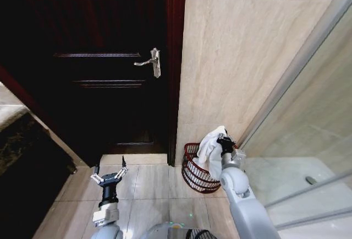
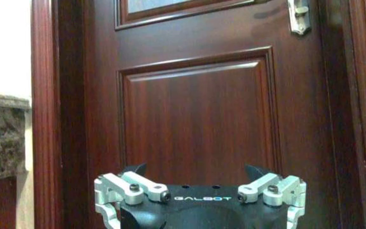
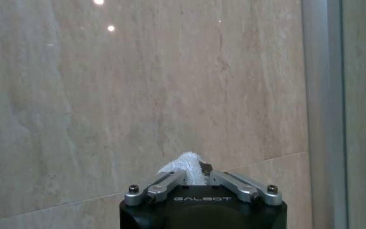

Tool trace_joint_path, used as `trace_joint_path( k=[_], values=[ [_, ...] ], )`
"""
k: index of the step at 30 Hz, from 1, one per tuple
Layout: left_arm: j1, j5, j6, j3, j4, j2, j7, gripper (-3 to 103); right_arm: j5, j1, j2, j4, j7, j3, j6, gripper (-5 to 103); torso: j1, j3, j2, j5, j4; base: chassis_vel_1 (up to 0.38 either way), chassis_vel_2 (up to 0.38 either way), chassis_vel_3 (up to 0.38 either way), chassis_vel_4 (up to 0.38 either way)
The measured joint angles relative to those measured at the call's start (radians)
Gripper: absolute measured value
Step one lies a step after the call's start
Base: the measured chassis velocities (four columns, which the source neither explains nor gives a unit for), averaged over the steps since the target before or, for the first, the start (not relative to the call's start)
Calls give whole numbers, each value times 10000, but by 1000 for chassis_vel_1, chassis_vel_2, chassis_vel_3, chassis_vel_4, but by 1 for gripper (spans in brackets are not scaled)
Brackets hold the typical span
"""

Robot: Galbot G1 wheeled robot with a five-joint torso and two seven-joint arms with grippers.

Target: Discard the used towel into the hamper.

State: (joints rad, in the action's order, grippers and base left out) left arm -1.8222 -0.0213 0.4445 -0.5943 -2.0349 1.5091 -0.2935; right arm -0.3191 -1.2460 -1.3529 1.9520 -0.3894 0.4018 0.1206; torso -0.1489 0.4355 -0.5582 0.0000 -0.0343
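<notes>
2 grippers show in the head view. The right gripper [image 1: 223, 139] is raised over the small round dark reddish-brown wire hamper [image 1: 193, 172], its jaws pinching a crumpled white terry towel [image 1: 208, 146] that hangs in soft folds, its lower part over the basket's rim. In the right wrist view the jaws [image 3: 196, 180] close on a fluffy white tuft of towel [image 3: 188, 167], facing the beige marble-look wall [image 3: 138, 95].

The hamper has thin vertical bars and horizontal rings. It stands on the pale tiled floor [image 1: 148, 181] in the corner between the beige wall and the glass shower partition [image 1: 308, 140], just right of the dark red-brown wooden door [image 1: 99, 68] with its silver lever handle [image 1: 152, 61].

The left gripper [image 1: 110, 172] hovers low before the door, well apart from the hamper, jaws spread and holding nothing; the left wrist view shows its fingers [image 2: 132, 183] wide apart.
</notes>
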Motion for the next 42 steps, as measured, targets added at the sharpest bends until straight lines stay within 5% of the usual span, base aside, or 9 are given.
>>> trace_joint_path(
  k=[42],
  values=[
    [-154,-311,67,73,-85,253,-120,100,-31,190,413,202,-135,105,-42,1,634,-983,1620,0,0,0,0,0,0]
  ],
)
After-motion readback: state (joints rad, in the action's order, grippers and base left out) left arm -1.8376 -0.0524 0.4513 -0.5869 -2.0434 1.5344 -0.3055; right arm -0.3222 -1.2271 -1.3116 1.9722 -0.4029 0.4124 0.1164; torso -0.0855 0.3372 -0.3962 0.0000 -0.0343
